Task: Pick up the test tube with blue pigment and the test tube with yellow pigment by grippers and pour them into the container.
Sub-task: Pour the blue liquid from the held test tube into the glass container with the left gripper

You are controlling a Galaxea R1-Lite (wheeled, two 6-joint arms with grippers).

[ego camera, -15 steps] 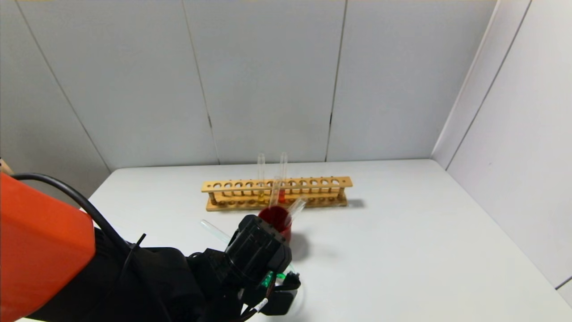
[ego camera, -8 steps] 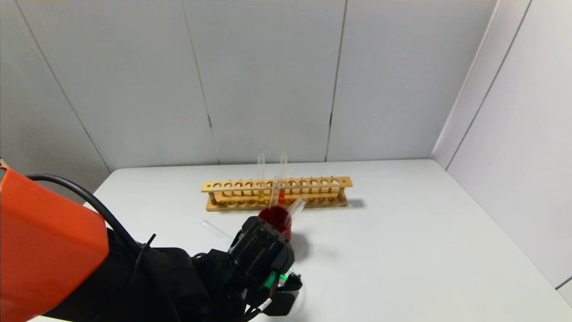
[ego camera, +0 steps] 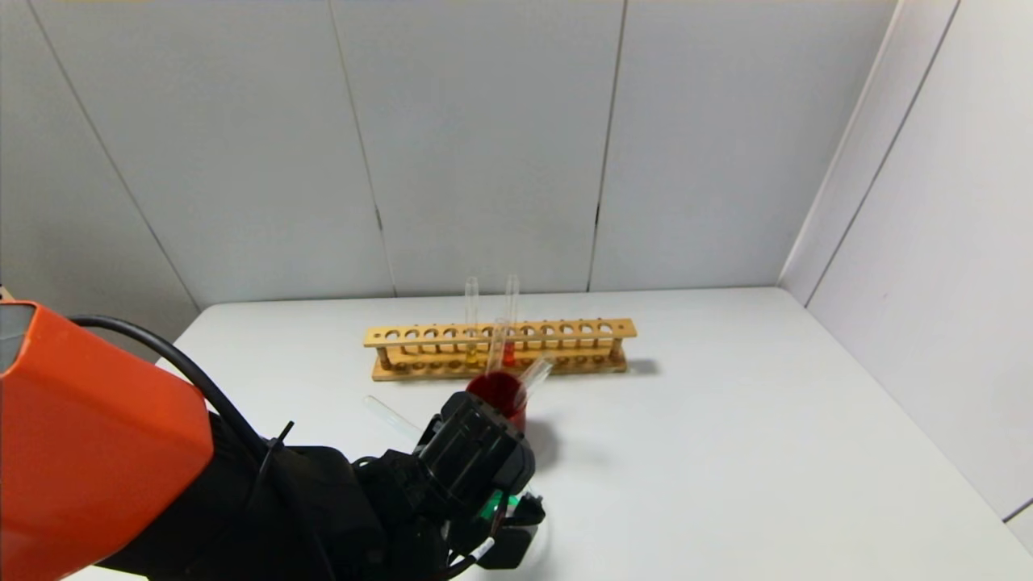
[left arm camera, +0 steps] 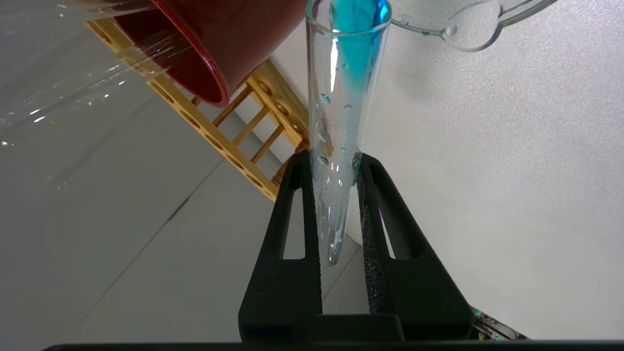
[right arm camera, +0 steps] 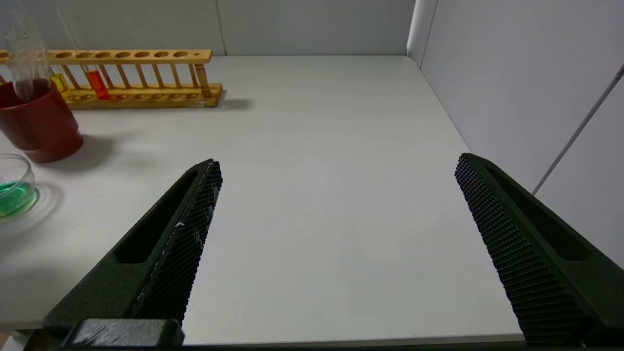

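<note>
Left pincer (left arm camera: 340,204) grasps the blue tube (left arm camera: 341,122), tipped over the beaker (left arm camera: 463,29).
Its long axis runs crosswise to the pincer, mouth at the beaker's spout; right pincer (right arm camera: 336,234) gapes wide, well apart.

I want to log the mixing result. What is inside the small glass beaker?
The beaker holds green liquid at its bottom. In the head view, the left arm covers it.

Head looks down; wrists close; all share rack (ego camera: 499,349)

My left claw (left arm camera: 336,168) clamps the slim clear glass tube of blue liquid (left arm camera: 341,122), tipped mouth-first toward the squat glass beaker (right arm camera: 14,187) holding green liquid.
</note>
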